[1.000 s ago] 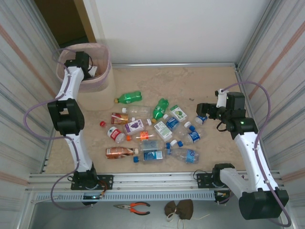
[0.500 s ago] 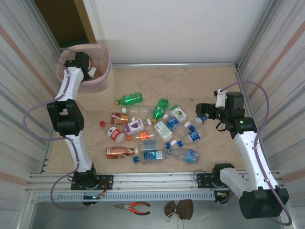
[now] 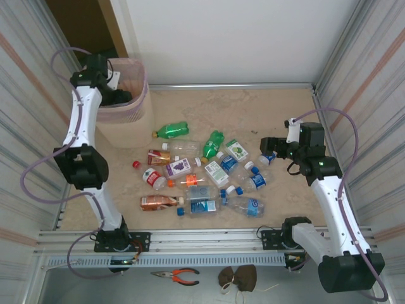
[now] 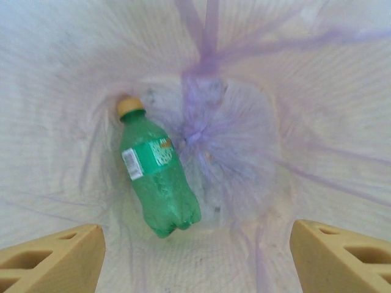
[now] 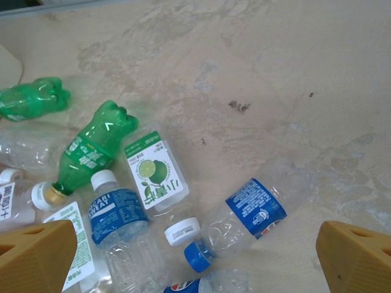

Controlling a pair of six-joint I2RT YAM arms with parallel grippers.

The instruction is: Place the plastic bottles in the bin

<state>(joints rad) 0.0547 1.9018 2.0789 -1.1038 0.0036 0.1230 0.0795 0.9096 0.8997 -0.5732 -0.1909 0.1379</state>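
My left gripper hangs open over the pale pink mesh bin, with nothing between its tan fingers. A green plastic bottle with a yellow cap lies free on the bin's bottom. Several more plastic bottles lie scattered mid-table, among them a green one and a brown one. My right gripper hovers wide open at the pile's right edge. Below it lie a clear blue-labelled bottle, a lime-labelled one and a green one.
Corrugated walls close in both sides and a white panel stands at the back. A red-capped bottle lies at the left of the pile. Orange-handled pliers and a brown lump lie in front of the arm bases.
The left wrist has lifted up and back-left from inside the bin's mouth. The right arm and the bottles on the table have not moved.
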